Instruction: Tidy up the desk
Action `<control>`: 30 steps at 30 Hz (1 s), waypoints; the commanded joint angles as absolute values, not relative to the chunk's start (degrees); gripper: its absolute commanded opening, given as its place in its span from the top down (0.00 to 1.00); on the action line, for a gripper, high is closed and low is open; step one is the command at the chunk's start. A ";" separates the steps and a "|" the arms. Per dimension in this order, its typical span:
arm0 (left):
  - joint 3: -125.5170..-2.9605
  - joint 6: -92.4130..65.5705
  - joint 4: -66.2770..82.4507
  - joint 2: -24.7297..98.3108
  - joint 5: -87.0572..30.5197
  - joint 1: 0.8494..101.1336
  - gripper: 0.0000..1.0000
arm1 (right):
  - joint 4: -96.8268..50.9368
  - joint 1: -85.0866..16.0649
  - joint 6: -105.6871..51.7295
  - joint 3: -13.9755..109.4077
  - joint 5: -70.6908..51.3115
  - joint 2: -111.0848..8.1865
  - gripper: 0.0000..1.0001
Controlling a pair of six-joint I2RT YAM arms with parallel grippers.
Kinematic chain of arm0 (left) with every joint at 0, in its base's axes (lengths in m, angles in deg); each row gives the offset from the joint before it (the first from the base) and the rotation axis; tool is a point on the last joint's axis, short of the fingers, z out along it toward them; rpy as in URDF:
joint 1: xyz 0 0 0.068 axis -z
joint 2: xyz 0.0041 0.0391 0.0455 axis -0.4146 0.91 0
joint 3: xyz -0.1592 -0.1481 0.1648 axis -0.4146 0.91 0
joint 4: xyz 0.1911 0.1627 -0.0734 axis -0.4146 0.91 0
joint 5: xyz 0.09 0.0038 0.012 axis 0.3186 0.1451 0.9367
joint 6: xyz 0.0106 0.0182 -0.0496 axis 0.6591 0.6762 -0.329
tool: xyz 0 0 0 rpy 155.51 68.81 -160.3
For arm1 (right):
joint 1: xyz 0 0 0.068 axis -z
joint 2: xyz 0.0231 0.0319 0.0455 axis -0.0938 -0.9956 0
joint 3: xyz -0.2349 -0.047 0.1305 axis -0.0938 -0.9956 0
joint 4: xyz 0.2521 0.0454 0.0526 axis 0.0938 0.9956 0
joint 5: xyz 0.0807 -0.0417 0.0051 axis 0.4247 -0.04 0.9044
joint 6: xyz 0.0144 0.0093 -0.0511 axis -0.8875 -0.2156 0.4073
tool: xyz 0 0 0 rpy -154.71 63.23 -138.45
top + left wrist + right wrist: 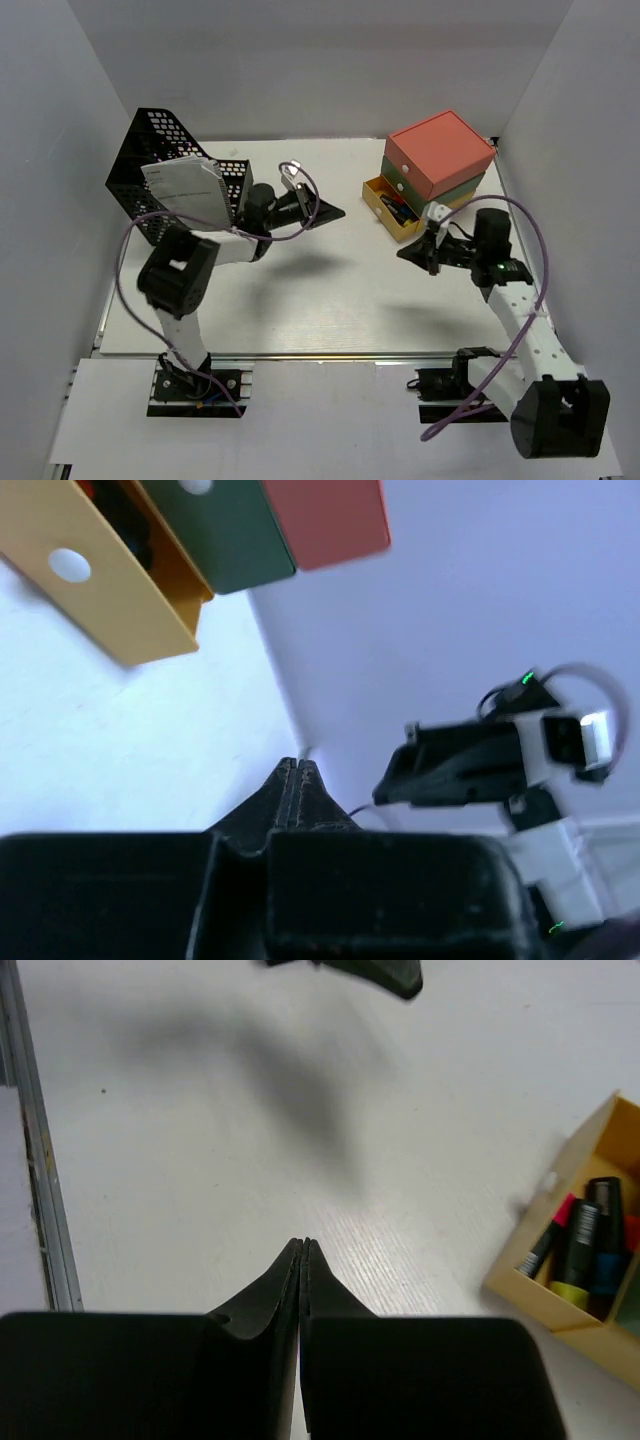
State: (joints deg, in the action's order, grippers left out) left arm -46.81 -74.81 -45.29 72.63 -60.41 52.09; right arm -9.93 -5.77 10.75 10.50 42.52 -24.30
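Both pairs closed tight, empty: left fingers (276, 802), right fingers (280, 1282).

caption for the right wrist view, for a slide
Right gripper, jaws shut and empty, over the desk near the open yellow drawer of markers.

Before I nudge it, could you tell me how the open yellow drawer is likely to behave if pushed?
The yellow drawer stands pulled out of the stacked drawer box, so it would probably slide in before the box shifts. The markers lying loose inside may roll or rattle.
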 commanded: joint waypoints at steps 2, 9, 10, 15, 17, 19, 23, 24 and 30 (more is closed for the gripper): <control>-47.52 -35.47 -13.45 54.49 -62.50 51.30 1.00 | -14.13 -15.30 10.60 13.12 27.53 -27.84 1.00; -46.13 -12.14 15.52 33.40 -46.65 50.68 0.68 | -14.22 -31.29 9.63 24.10 -4.65 -44.86 1.00; -45.34 -11.43 16.16 31.98 -45.77 50.68 0.66 | -14.40 -33.31 9.46 26.46 -7.37 -46.55 1.00; -35.86 -9.66 13.37 22.57 -33.75 50.68 0.27 | -15.90 -39.65 7.96 34.29 -30.92 -59.98 1.00; -34.52 -9.14 14.40 20.19 -31.27 50.68 0.20 | -16.24 -41.94 6.56 36.93 -37.59 -64.56 1.00; -34.35 -9.57 14.94 18.61 -27.31 50.68 0.18 | -18.00 -43.61 5.85 37.38 -42.53 -66.95 1.00; -33.73 -9.40 14.32 17.11 -24.06 50.68 0.16 | -18.45 -44.15 2.18 41.15 -52.91 -74.41 1.00; -33.56 -9.31 14.32 16.85 -23.35 50.68 0.16 | -17.66 -44.06 1.81 41.77 -53.45 -75.30 1.00; -33.29 -9.58 14.32 15.35 -22.73 50.68 0.15 | -20.10 -43.97 2.68 42.83 -60.12 -80.58 1.00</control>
